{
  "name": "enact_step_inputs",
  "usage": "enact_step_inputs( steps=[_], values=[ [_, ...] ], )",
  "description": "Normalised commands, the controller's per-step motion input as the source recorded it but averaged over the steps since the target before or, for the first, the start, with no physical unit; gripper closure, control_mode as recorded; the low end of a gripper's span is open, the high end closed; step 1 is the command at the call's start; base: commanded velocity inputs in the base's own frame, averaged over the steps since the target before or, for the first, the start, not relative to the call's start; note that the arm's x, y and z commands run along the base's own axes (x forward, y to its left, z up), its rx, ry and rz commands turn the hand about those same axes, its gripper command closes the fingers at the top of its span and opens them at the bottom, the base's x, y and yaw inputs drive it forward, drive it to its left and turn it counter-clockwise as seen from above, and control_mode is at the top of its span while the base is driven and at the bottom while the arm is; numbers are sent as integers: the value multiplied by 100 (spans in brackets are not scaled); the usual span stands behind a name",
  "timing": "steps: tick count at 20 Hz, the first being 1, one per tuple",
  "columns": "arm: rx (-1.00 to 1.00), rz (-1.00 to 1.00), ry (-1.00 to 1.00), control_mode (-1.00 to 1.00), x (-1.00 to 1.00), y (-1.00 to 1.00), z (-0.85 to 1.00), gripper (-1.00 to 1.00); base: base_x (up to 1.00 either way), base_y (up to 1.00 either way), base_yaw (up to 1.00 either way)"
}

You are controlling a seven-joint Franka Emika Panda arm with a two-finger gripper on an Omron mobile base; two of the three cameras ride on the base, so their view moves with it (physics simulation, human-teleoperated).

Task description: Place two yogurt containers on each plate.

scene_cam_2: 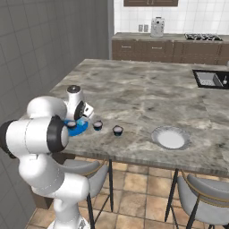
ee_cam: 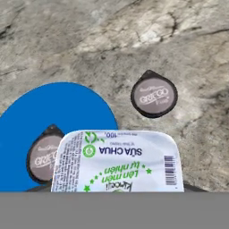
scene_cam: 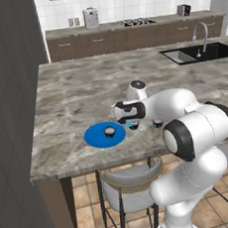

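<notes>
End effector low over blue plate

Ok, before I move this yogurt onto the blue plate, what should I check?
1. Claw grip on light blue cup: cannot tell; its lid hides the fingertips.
2. Room on blue plate: ok; one dark cup on it.
3. Light blue cup over the plate: not ok; just past its rim.
4. Second dark cup out of the way: ok; apart on the counter.
5. Grey plate has its cups: not ok.
</notes>
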Motion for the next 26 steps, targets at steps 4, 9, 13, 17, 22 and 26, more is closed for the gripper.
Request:
enact_step_inputs(
  steps=[4, 9, 13, 17, 22, 26],
  values=[
    [0, 0, 1, -100, 6, 100, 1, 100, 0, 0, 0],
    [1, 0, 5, -100, 8, 100, 11, 100, 0, 0, 0],
    [0, 4, 1, -100, 4, 57, 4, 100, 0, 0, 0],
    [-11, 3, 1, -100, 0, 34, -40, 100, 0, 0, 0],
    [-3, 1, 0, -100, 5, 17, -32, -100, 0, 0, 0],
    [0, 0, 0, -100, 0, 0, 0, -100, 0, 0, 0]
  ],
)
